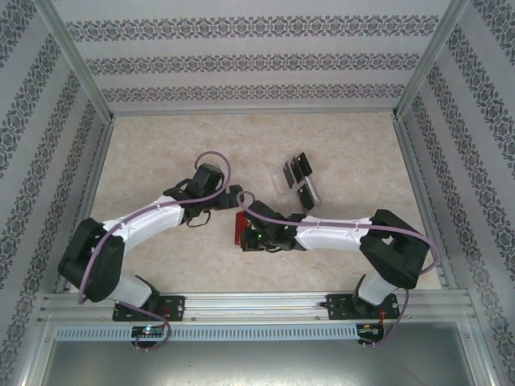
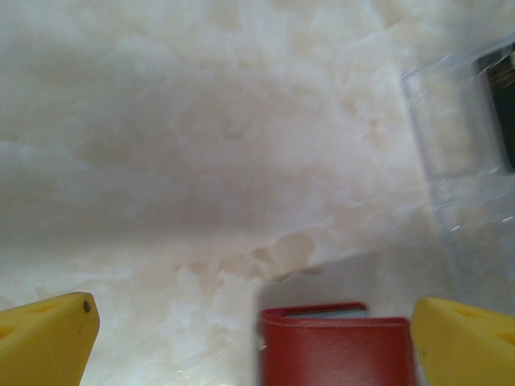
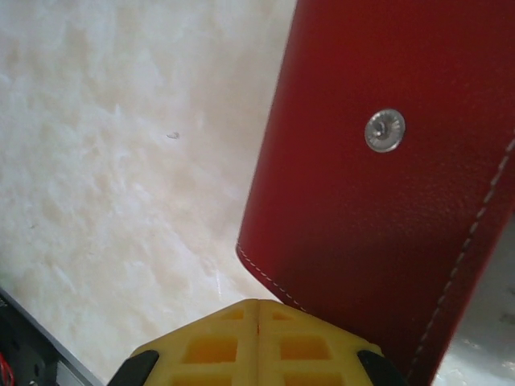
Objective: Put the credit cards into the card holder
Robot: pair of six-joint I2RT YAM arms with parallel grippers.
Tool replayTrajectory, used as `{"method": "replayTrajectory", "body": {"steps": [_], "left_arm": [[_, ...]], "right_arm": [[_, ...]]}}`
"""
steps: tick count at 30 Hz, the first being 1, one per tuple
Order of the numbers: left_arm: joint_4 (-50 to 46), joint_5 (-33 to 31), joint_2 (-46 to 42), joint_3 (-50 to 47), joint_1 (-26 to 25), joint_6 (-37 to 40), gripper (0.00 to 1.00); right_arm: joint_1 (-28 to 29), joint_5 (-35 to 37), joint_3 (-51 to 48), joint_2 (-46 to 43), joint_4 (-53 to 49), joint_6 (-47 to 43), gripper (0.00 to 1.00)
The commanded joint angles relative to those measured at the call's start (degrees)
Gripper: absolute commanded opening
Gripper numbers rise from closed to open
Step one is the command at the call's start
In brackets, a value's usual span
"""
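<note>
- The credit cards (image 1: 299,169): several thin dark rectangles, standing tilted in a cluster just right of the table's centre.
- The card holder (image 3: 386,177): red, white-stitched, silver snap, lying near the table's centre, just nearside of the cards.

White-shelled arms (image 1: 153,217) with black joints, looping purple cables (image 1: 212,152), yellow jaws with moulded square pockets, black bases (image 1: 149,310).

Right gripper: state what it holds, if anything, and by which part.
Nothing: the right gripper is shut, jaws flush with nothing between, beside the stitched edge of the red card holder.
</note>
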Motion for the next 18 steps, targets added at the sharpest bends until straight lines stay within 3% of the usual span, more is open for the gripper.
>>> {"method": "replayTrajectory", "body": {"steps": [1, 10, 18], "left_arm": [[-5.26, 1.32, 1.76, 1.72, 0.36, 4.92, 1.0], [-6.87, 1.3, 2.2, 1.51, -0.22, 7.16, 1.0], [-6.67, 1.3, 2.37, 1.37, -0.53, 7.59, 1.0]], "right_arm": [[-0.87, 0.78, -1.29, -2.04, 1.33, 0.0, 0.0], [-3.1, 1.13, -2.29, -6.98, -0.35, -0.89, 0.0], [-3.82, 0.56, -2.87, -3.71, 0.2, -0.82, 0.0]]}}
